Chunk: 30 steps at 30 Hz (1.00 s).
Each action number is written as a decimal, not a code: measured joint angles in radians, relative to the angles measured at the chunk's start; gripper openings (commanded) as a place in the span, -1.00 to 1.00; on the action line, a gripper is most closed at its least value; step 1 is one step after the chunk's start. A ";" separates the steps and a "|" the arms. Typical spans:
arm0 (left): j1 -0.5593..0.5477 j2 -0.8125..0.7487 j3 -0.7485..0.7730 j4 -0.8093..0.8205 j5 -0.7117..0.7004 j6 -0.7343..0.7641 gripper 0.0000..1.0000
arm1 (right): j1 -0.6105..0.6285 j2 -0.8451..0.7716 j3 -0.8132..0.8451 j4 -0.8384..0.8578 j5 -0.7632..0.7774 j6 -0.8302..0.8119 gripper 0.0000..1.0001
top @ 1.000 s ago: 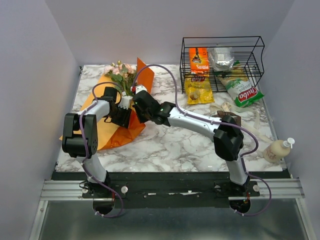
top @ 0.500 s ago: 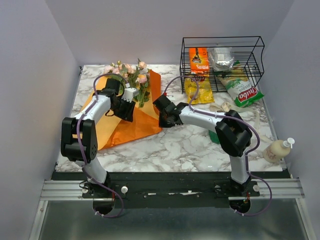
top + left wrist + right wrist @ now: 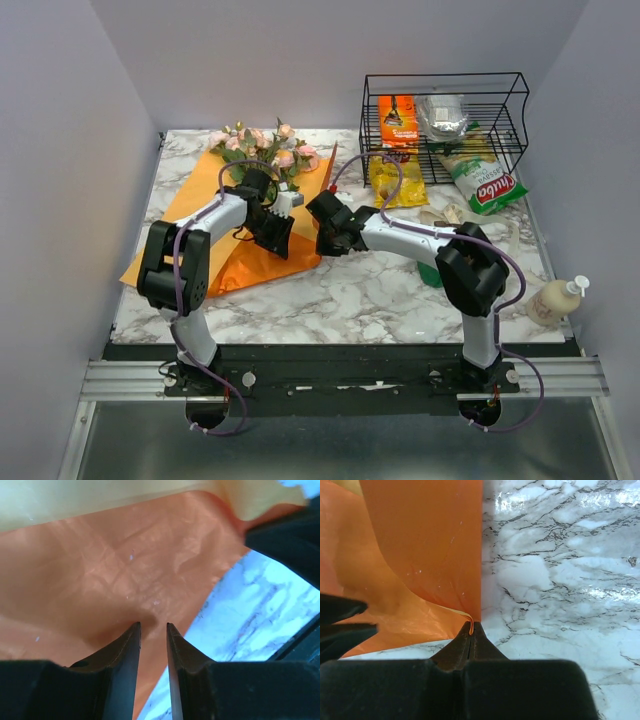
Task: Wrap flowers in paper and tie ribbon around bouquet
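Observation:
The orange paper [image 3: 190,215] lies spread over the left of the marble table, its right edge lifted. The flowers [image 3: 268,145], pink and cream roses with green leaves, rest on its far end. My right gripper [image 3: 322,238] is shut on the paper's near right corner; in the right wrist view the gripper [image 3: 472,625] pinches a curled edge of the paper [image 3: 420,540]. My left gripper [image 3: 283,238] hovers low over the sheet just left of it. Its jaws [image 3: 153,625] stand narrowly open over the paper [image 3: 100,570] with nothing between them. A pale strip, the ribbon [image 3: 447,213], lies right of the right arm.
A black wire basket [image 3: 445,125] with snack packets stands at the back right. A yellow bag [image 3: 397,180] and a white and green bag [image 3: 485,185] lie in front of it. A cream bottle [image 3: 555,298] stands by the right edge.
The right gripper has pulled the paper's corner rightward, so the bunched sheet opened flatter. The flowers stayed in place. The left gripper swung right over the paper, and its jaws narrowed.

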 measured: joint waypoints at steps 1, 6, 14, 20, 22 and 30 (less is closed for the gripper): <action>-0.006 0.027 -0.002 0.013 -0.009 -0.010 -0.29 | 0.000 -0.001 0.000 0.000 0.000 0.000 -0.99; -0.014 0.095 -0.008 0.045 -0.031 -0.045 -0.29 | 0.001 -0.019 -0.001 0.013 0.000 -0.020 -0.99; -0.014 0.095 -0.010 0.053 -0.034 -0.061 -0.25 | 0.030 -0.051 -0.001 0.167 -0.066 -0.133 -0.99; -0.011 0.086 -0.014 0.054 -0.020 -0.059 -0.18 | 0.034 -0.005 0.034 0.264 -0.177 -0.139 -0.99; -0.008 0.079 -0.018 0.063 -0.019 -0.052 -0.14 | 0.031 0.031 0.054 0.279 -0.212 -0.126 -0.99; 0.063 0.015 -0.005 0.058 0.030 -0.014 0.10 | 0.001 0.136 0.058 0.296 -0.296 -0.037 -0.99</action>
